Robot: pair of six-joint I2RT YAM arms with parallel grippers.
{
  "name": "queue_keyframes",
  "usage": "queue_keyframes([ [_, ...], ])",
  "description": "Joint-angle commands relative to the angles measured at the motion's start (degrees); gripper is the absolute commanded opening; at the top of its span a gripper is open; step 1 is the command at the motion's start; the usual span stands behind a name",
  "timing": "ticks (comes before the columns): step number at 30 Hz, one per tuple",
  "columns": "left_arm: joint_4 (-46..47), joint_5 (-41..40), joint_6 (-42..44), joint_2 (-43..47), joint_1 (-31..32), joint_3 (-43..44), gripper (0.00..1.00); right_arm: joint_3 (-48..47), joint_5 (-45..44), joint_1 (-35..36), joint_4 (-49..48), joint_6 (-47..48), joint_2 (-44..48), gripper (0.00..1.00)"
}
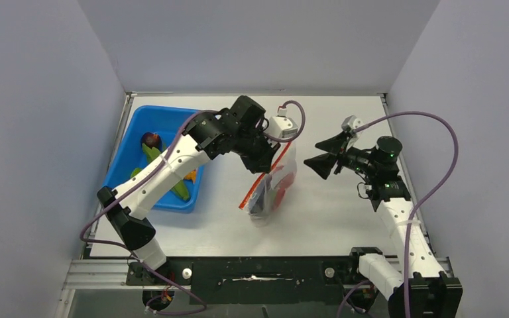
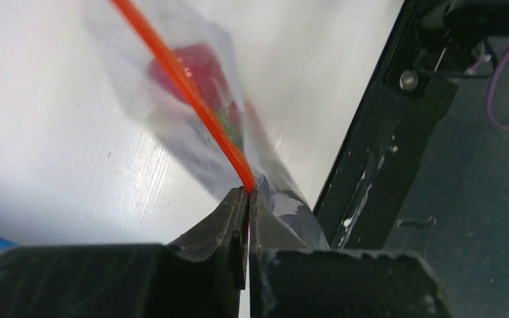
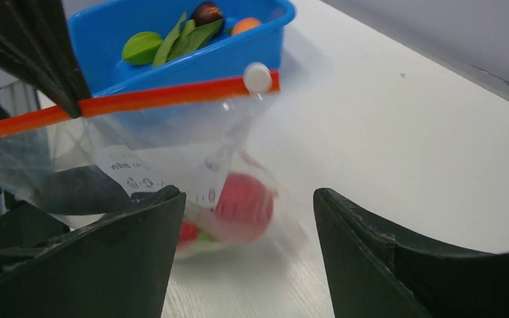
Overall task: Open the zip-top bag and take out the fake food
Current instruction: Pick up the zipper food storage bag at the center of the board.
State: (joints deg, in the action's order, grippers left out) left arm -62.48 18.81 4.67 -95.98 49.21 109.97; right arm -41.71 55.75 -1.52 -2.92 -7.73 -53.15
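Plastic bag [image 1: 275, 185] pinched at zipper [image 2: 199, 106] by left claw [image 2: 248, 193]; right claw [image 3: 248, 193] spread apart, empty; toy food [image 3: 244, 207] not yet removed.

Bag [image 1: 275, 185] right of bin [image 1: 169, 122], food [image 3: 242, 209] seemingly inside

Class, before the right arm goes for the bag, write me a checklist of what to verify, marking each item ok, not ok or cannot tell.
1. Grip: left gripper shut on the zip-top bag's orange strip: ok.
2. Readiness: right gripper open: ok.
3. Clearance: right gripper apart from the bag: ok.
4. Aim: right gripper level with the white slider: not ok, it faces the red fruit lower down.
5. Zipper already open: cannot tell.
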Motion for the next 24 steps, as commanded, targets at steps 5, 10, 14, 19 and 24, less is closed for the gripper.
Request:
queue_keyframes([
  [5, -1.0, 1.0, 10.5, 7.8, 0.4, -9.0, 0.00, -1.2, 6.7, 9.0, 1.8, 15.5, -3.7, 0.72],
  [10, 5.7, 1.7, 17.8, 16.9, 0.4, -17.4, 0.00, -0.6, 12.5, 10.0, 1.8, 18.6, -4.2, 0.73],
  [14, 11.7, 2.0, 21.0, 23.2, 0.4, -22.5, 0.00, -1.9, 14.1, 12.1, 3.9, 20.9, -5.3, 0.76],
  [19, 15.1, 3.4, 22.4, 26.0, 0.4, -25.7, 0.00, -1.7, 17.0, 14.4, -4.1, 16.1, -5.8, 0.79],
  [24, 13.5, 3.4, 23.0, 25.1, 0.4, -25.4, 0.00, -2.1, 14.7, 17.3, -7.1, 17.0, -7.8, 0.83],
])
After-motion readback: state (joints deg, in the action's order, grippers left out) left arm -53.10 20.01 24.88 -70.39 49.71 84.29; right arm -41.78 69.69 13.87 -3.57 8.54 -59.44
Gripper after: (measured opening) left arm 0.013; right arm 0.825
